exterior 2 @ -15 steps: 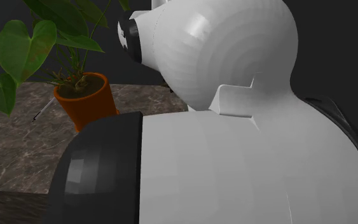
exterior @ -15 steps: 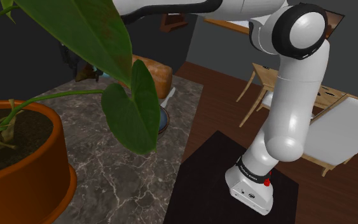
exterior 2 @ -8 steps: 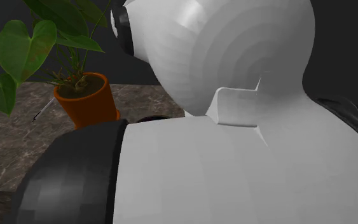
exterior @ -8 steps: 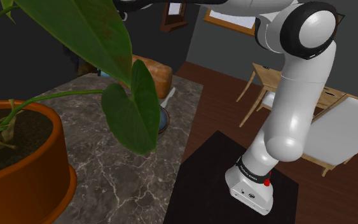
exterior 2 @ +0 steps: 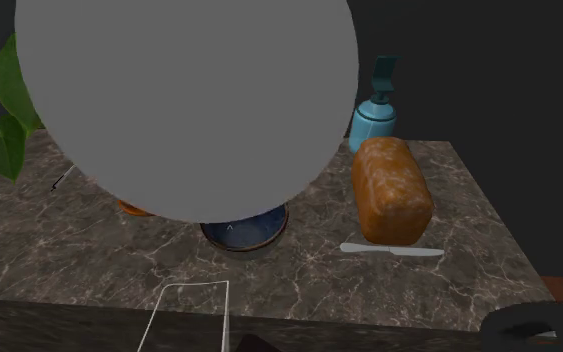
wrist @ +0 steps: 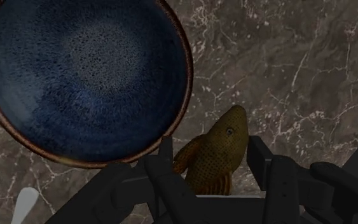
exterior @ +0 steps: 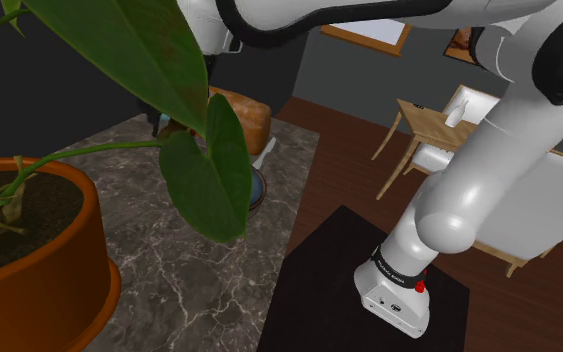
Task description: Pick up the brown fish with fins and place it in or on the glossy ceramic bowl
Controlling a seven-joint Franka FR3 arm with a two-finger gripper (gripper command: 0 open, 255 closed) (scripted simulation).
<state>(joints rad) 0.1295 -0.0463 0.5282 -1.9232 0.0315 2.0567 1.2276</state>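
Fish point(wrist: 214, 159) in claw point(wrist: 212, 146) (beside bowl point(wrist: 82, 76)), arm point(exterior: 469, 190) now farther back

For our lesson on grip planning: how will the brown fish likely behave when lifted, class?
The brown fish is probably stiff: its body shows no sag between the tool's fingers. Its tapered, rounded sides may let it slip. It looks small beside the bowl, so likely light.

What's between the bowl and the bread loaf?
Bare countertop from bowl to loaf, second exterior view; the knife lies beside the loaf, off that line.
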